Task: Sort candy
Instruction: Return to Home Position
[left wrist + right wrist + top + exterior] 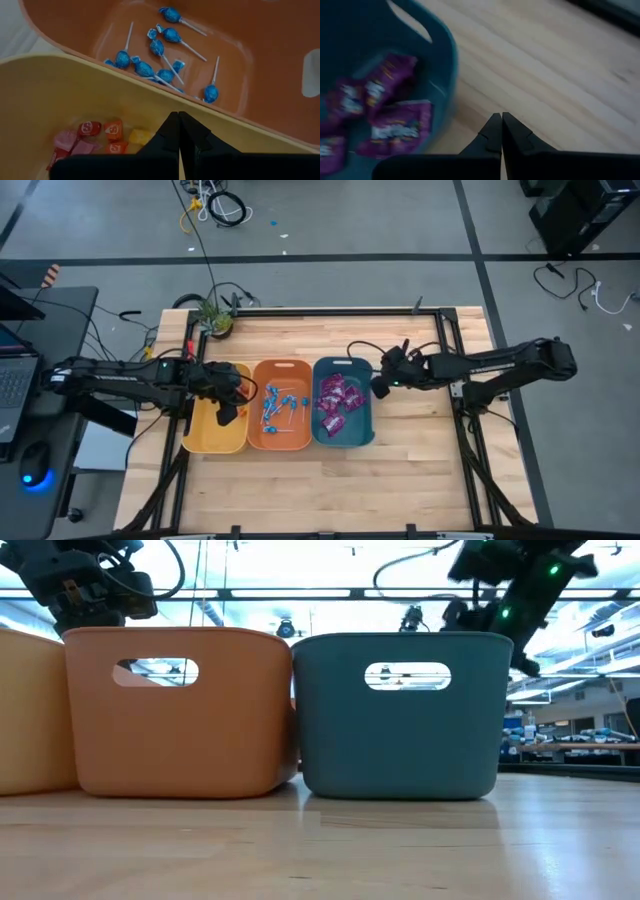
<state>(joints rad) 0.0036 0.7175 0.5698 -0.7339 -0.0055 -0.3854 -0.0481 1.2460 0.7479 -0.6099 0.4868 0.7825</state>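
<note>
Three bins stand side by side on the wooden table. The yellow bin (213,442) holds small red, orange and pink candy pieces (102,136). The orange bin (280,442) holds several blue-wrapped lollipops (159,60) lying on its floor. The teal bin (343,435) holds shiny purple packets (395,127). My left gripper (178,120) hangs shut and empty above the yellow bin, near the wall it shares with the orange bin. My right gripper (501,120) is shut and empty, just beyond the teal bin's right rim, above bare table.
A small potted plant (214,320) stands at the table's far left corner. Bare wood (330,490) stretches in front of the bins and to their right. In the low view the orange bin (180,710) and the teal bin (400,715) block the middle.
</note>
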